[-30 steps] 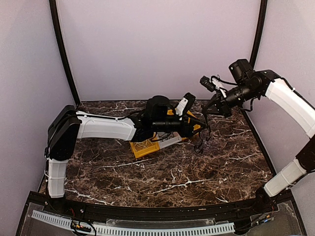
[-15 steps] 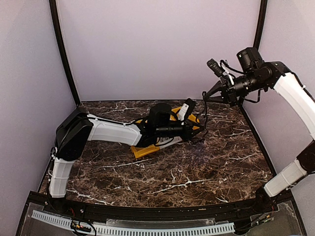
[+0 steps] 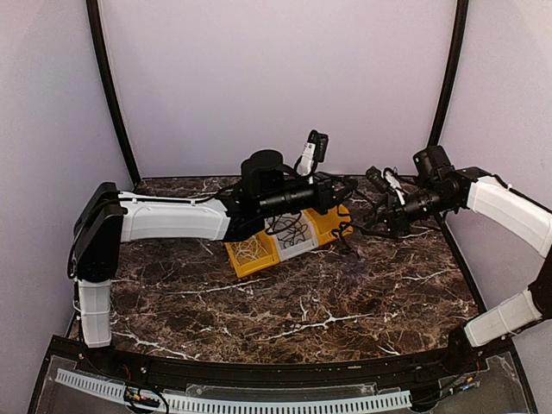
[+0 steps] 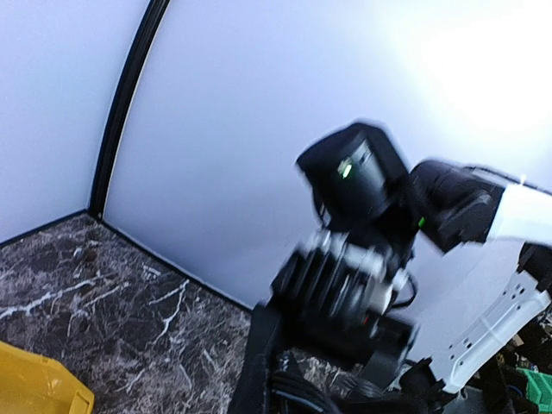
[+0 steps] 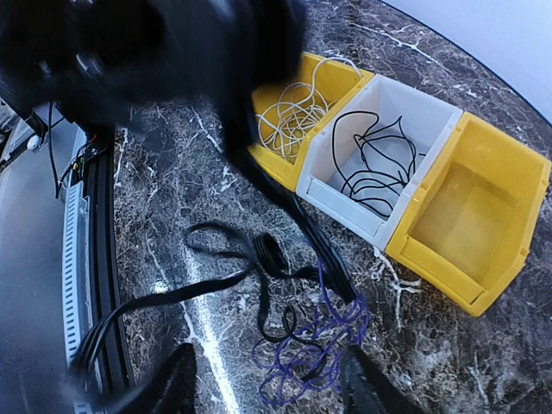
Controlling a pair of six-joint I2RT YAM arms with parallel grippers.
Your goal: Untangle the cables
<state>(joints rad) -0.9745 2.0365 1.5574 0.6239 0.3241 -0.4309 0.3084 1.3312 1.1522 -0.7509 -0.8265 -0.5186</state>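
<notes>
A tangle of cables hangs over the marble, a black cable (image 5: 259, 259) looped with a thin purple cable (image 5: 319, 354). The top view shows the same tangle (image 3: 349, 244) just right of the bins. My left gripper (image 3: 348, 186) hangs above it, shut on a black cable strand (image 5: 297, 216) that runs taut down into the tangle. Black cable (image 4: 302, 398) crowds the bottom of the blurred left wrist view. My right gripper (image 5: 269, 388) is beside the tangle, open, with nothing between its fingers (image 5: 177, 384). In the top view my right gripper (image 3: 377, 222) sits right of the tangle.
Three joined bins stand at the back. The yellow bin (image 5: 274, 155) holds a white cable (image 5: 297, 108). The white bin (image 5: 341, 194) holds a black cable (image 5: 375, 164). The second yellow bin (image 5: 470, 220) has nothing in it. The right arm's wrist (image 4: 354, 259) shows in the left wrist view.
My left gripper shut in the air by the bins, then rose with a black strand. My right arm dropped from high at the back to the tangle and opened.
</notes>
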